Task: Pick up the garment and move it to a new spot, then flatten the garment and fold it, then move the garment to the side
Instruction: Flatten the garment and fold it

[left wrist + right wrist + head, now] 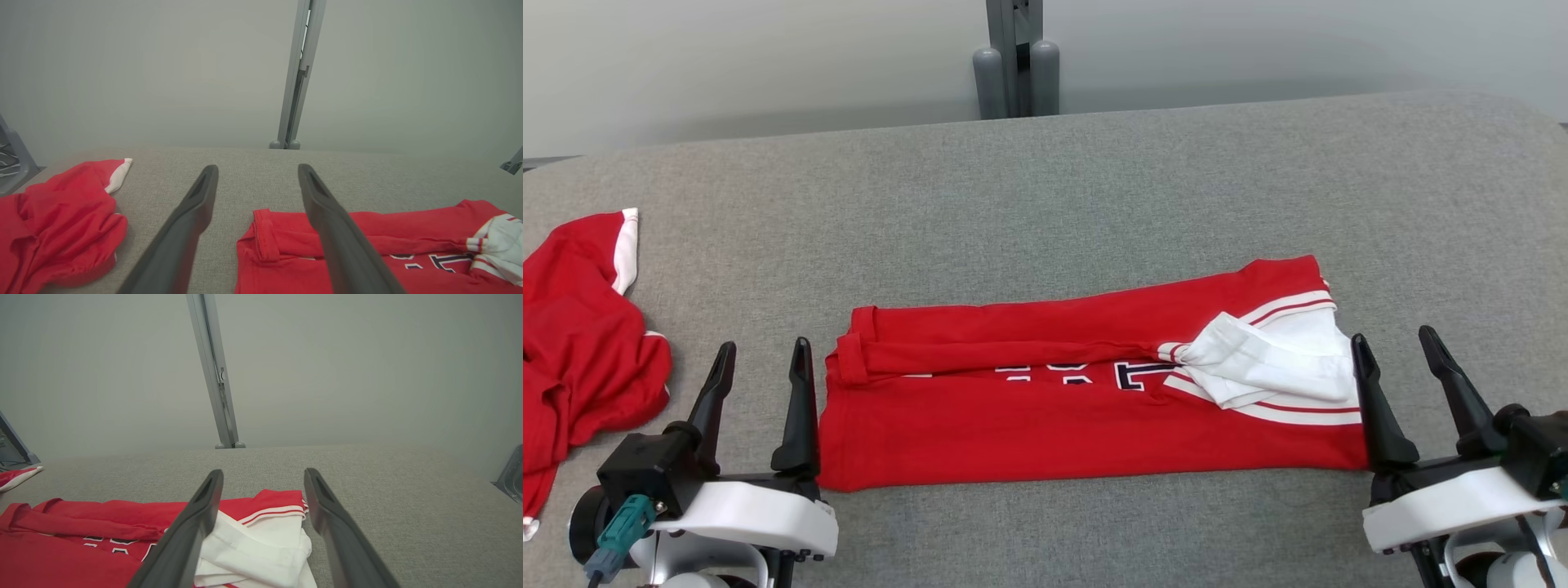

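Observation:
A red garment with white sleeves and dark lettering lies folded into a long band across the grey table. Its left end and its white right end appear in the wrist views. My left gripper stands open just off the band's left edge, holding nothing. My right gripper stands open at the band's right edge, beside the white sleeve, also holding nothing. In the left wrist view the gripper has its right finger over the garment's corner; the right wrist gripper straddles the sleeve end.
A second red garment lies crumpled at the table's left edge, also seen as a red heap in the left wrist view. A grey post rises behind the far edge. Bare grey table stretches behind and to the right of the band.

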Motion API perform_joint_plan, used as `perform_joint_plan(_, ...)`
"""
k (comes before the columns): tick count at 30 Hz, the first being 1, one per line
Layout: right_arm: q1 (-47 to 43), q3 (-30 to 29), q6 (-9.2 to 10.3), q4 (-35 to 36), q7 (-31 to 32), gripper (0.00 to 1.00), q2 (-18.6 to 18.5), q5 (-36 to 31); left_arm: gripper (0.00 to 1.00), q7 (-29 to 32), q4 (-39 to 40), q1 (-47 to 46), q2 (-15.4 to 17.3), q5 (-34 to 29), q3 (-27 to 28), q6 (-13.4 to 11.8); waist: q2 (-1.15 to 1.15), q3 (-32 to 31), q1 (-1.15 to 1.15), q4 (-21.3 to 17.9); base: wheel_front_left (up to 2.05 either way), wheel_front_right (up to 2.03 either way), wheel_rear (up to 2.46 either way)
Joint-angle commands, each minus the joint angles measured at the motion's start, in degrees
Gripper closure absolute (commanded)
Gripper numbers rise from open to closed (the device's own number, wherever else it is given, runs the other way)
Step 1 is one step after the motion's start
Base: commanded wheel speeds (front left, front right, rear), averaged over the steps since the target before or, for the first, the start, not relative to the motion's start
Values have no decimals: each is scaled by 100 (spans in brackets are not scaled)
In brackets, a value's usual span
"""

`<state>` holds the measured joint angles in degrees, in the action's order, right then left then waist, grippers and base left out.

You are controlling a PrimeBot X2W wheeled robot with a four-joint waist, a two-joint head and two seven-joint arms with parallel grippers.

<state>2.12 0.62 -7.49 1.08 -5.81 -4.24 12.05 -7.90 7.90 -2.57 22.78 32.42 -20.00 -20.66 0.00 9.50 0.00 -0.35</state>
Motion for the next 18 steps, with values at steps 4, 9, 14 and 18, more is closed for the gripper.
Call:
perform_joint_plan(4, 126, -221, 0, -116, 103, 0, -166, -31, 0, 3, 0, -110, 2, 15, -30, 42, 0, 58, 0, 58, 0, 0, 0)
perform_joint_plan(9, 333, -473, 0, -805, 175, 0, -362, 62, 0, -24, -24, -256, -51, -18, -107, 101, 0, 224, 0, 164, 0, 0, 0)
perform_joint_plan(14, 710, -342, 0, -1763, 74, 0, -496, 266, 0, -67, -88, -418, -98, -10, -148, 152, 0, 431, 0, 238, 0, 0, 0)
perform_joint_plan(18, 1076, -110, -1, -2521, -52, 0, -546, 451, 0, -66, -162, -511, -95, -28, -191, 196, 0, 541, 0, 280, 0, 0, 0)
